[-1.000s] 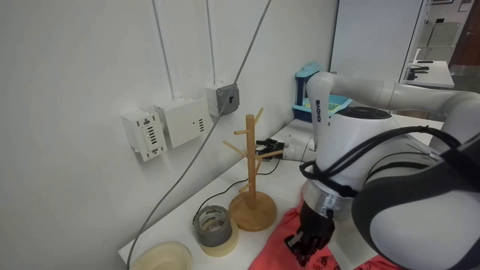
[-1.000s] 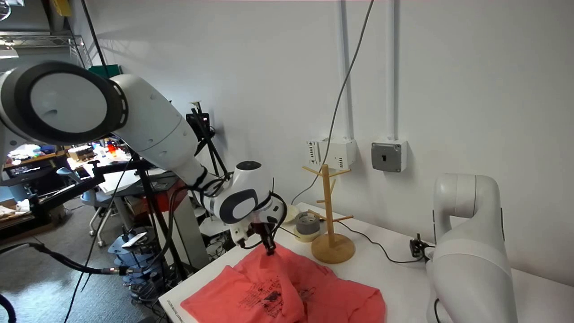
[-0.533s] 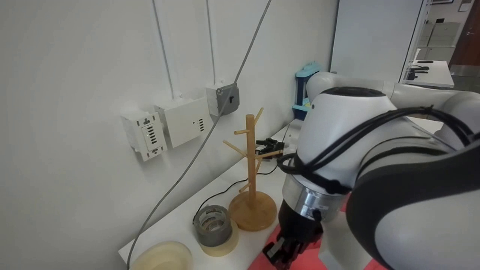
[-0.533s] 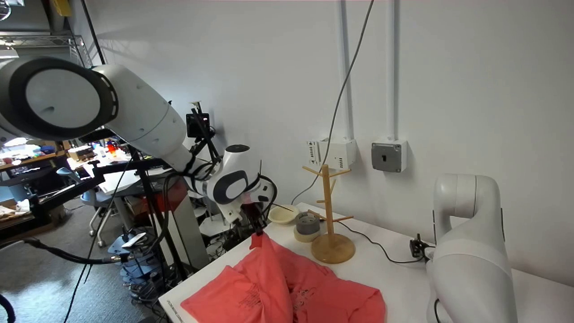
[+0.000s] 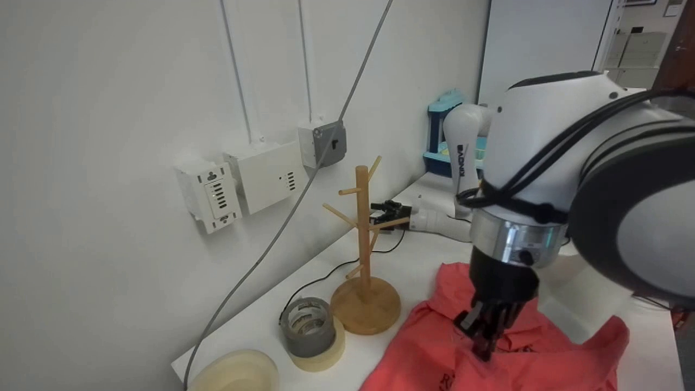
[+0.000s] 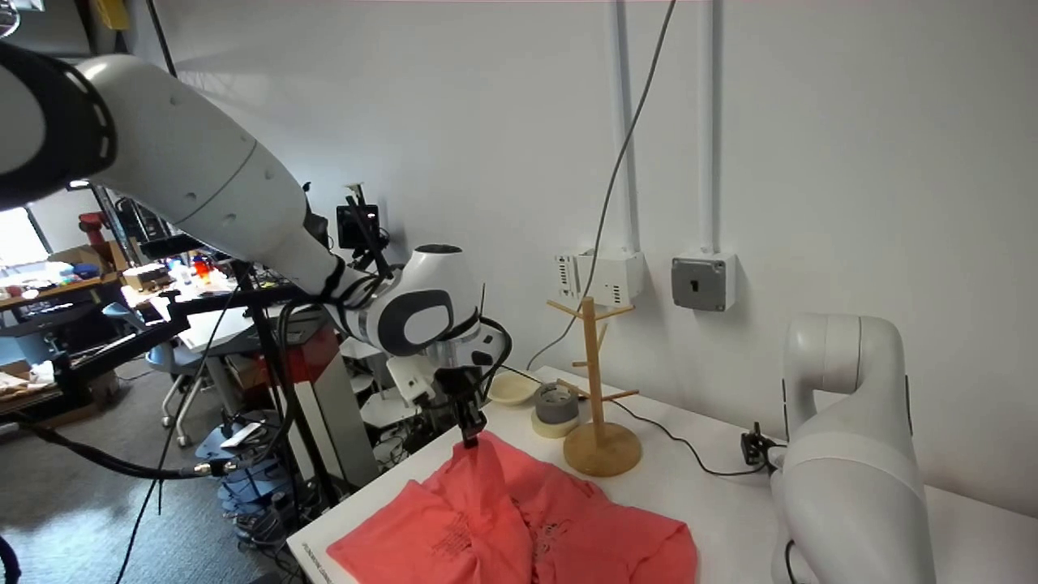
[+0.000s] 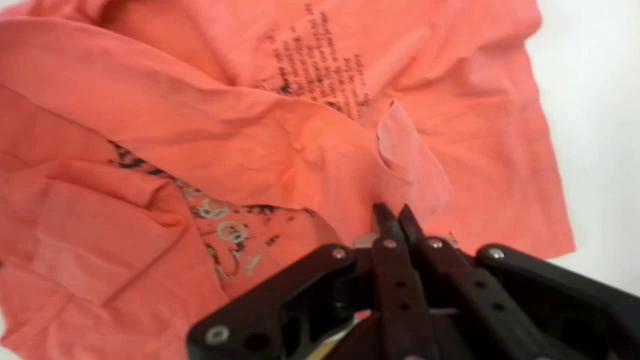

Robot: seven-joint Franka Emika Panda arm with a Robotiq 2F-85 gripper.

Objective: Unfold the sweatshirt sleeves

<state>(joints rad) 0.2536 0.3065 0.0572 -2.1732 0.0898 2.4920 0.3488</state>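
The coral-red sweatshirt (image 5: pixel 418 355) lies rumpled on the white table, with dark lettering on its chest; it also shows in an exterior view (image 6: pixel 616 539) and the wrist view (image 7: pixel 490 165). One sleeve (image 7: pixel 200 120) runs across the chest toward my fingertips, covering part of the lettering. My gripper (image 7: pixel 392 207) is nearly closed with sleeve fabric between its tips, near the pale cuff end. In both exterior views the gripper (image 5: pixel 473 339) (image 6: pixel 470 438) points down, with fabric drawn up to it. Another folded part (image 7: pixel 115 230) lies lower left; I cannot tell whether it is the other sleeve.
A wooden mug tree (image 5: pixel 365 233) stands just beside the sweatshirt. Tape rolls (image 5: pixel 309 328) and a cream bowl (image 5: pixel 239 372) stand near it. A second white arm (image 6: pixel 851 454) rests on the table. A black cable (image 6: pixel 681 442) runs along the wall side.
My gripper first moved toward the table's end, lifting the fabric, then moved away from the wall and higher. The sleeve fabric moved with it and now stands higher.
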